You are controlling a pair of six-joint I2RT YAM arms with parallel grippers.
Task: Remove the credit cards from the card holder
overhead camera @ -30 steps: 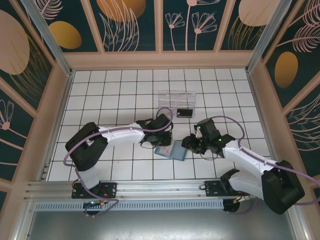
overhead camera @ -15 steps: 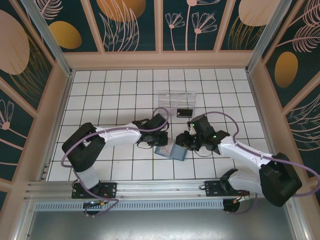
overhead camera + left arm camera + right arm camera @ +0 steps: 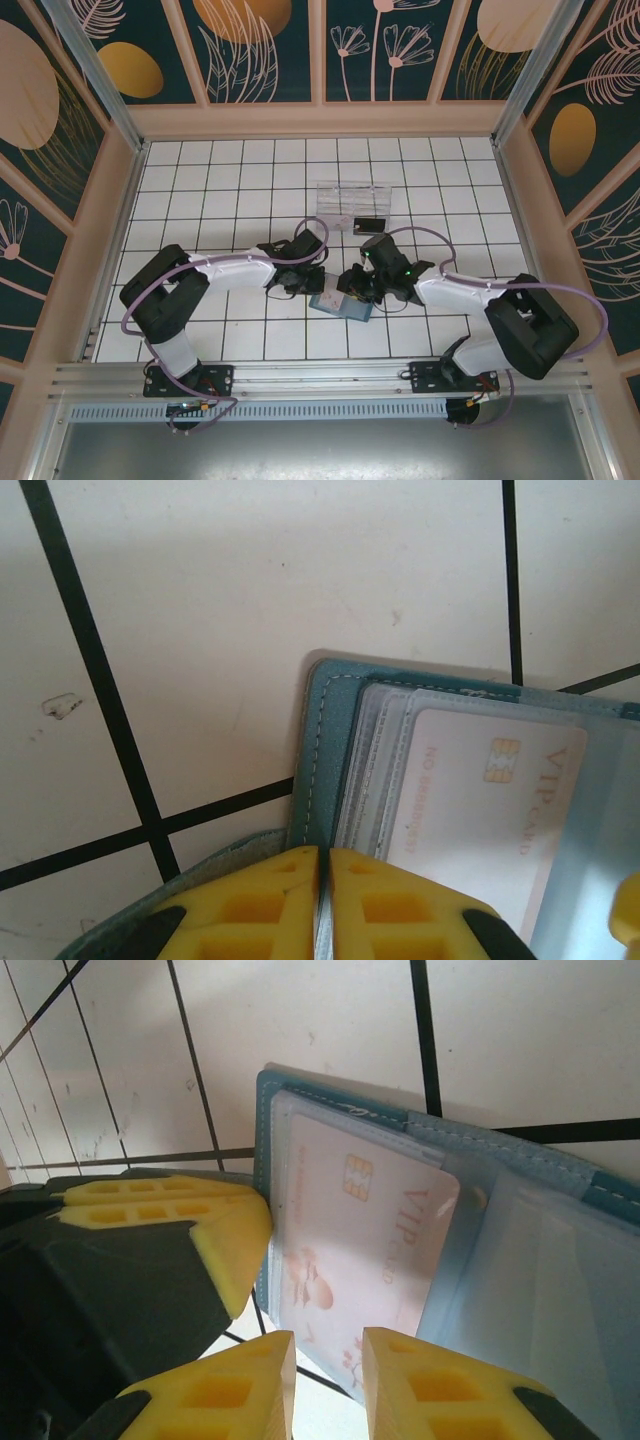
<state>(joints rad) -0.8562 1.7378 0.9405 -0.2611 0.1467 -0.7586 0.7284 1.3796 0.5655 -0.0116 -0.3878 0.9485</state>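
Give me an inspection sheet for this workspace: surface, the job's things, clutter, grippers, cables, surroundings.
Surface: white tiled table with dark grid lines and a small scuff.
Job's things: teal card holder lies open on the tiles; pale card sits in its clear pocket; black card lies in the tray.
Clutter: clear plastic tray, beyond the holder.
Grippers: left gripper shut on the holder's edge; right gripper with fingers slightly apart at the pale card's near edge.
Cables: purple cables loop along both arms.
Surroundings: floral wall panels; metal rail at the near edge.
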